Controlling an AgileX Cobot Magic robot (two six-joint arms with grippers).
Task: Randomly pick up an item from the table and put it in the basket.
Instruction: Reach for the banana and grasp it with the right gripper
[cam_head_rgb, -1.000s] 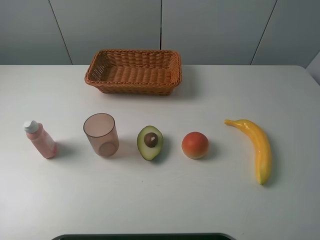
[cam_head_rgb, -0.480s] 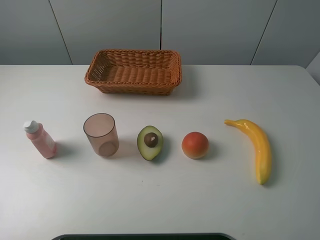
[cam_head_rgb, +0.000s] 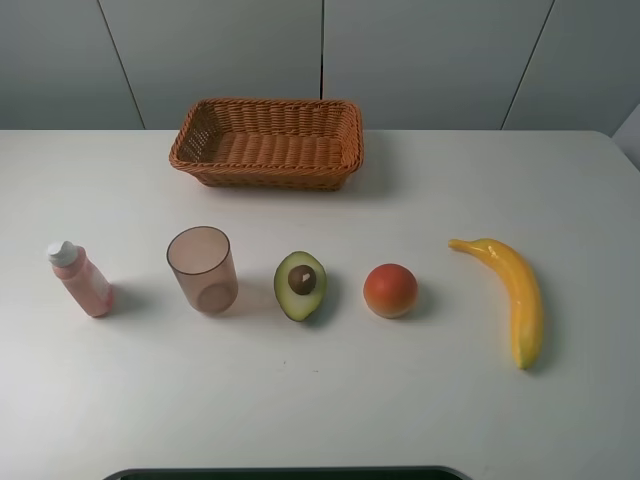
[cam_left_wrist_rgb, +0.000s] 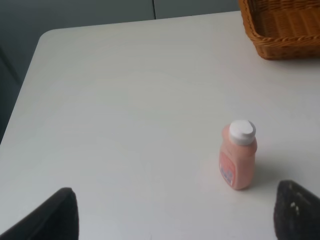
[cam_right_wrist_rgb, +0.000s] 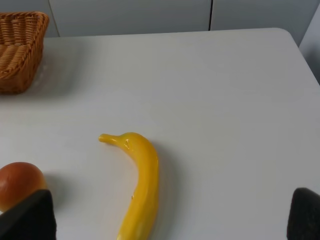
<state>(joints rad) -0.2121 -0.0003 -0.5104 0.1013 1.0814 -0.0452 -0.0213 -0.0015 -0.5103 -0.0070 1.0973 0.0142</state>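
Observation:
The yellow banana (cam_head_rgb: 515, 295) lies on the white table (cam_head_rgb: 420, 400) at the right, stem end toward the centre; it also shows in the right wrist view (cam_right_wrist_rgb: 142, 185). The brown wicker basket (cam_head_rgb: 268, 142) stands empty at the back centre. Neither arm shows in the high view. My right gripper (cam_right_wrist_rgb: 167, 220) is open and empty, its dark fingertips (cam_right_wrist_rgb: 27, 217) wide apart on the near side of the banana, not touching it. My left gripper (cam_left_wrist_rgb: 180, 220) is open and empty, its fingertips (cam_left_wrist_rgb: 65, 215) wide apart short of the pink bottle (cam_left_wrist_rgb: 238, 155).
In a row left of the banana lie a round orange-red fruit (cam_head_rgb: 390, 290), a halved avocado (cam_head_rgb: 300, 286), a translucent brown cup (cam_head_rgb: 202, 270) and the pink white-capped bottle (cam_head_rgb: 80, 279). A dark edge (cam_head_rgb: 285, 473) runs along the table's front.

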